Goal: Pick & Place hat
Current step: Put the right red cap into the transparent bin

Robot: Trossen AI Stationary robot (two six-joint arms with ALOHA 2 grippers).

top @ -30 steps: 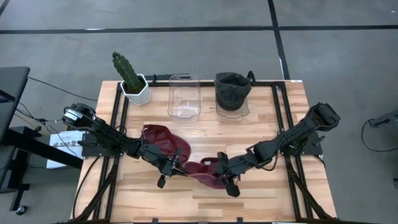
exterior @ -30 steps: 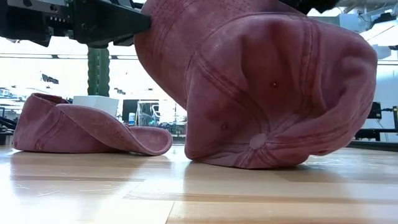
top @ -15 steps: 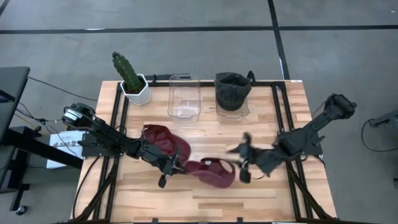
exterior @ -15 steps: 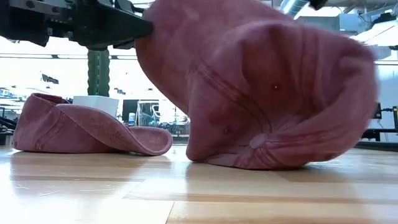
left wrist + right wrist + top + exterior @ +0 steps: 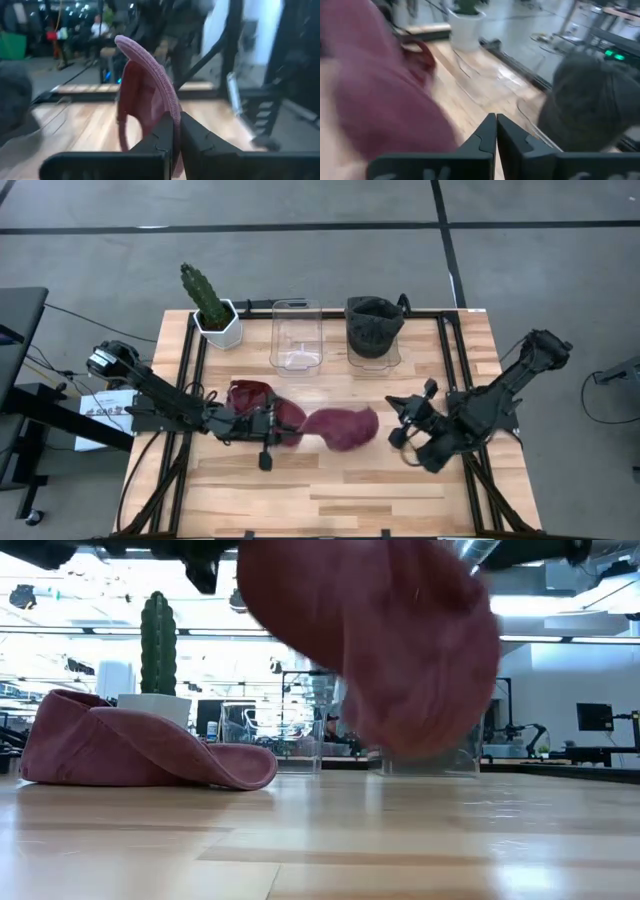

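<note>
left gripper [image 5: 268,427] clamped on brim of maroon hat [image 5: 345,427], hat lifted off the table [image 5: 420,490] mid-surface; right gripper [image 5: 410,442] closed, empty, toward right edge; second maroon hat [image 5: 250,398] lies flat toward left edge near cactus pot [image 5: 217,326]

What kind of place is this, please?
Probably a robotics lab: a wooden worktable on a grey floor, two dark robot arms, and workbenches with monitors behind. A potted green cactus is a prop.
</note>
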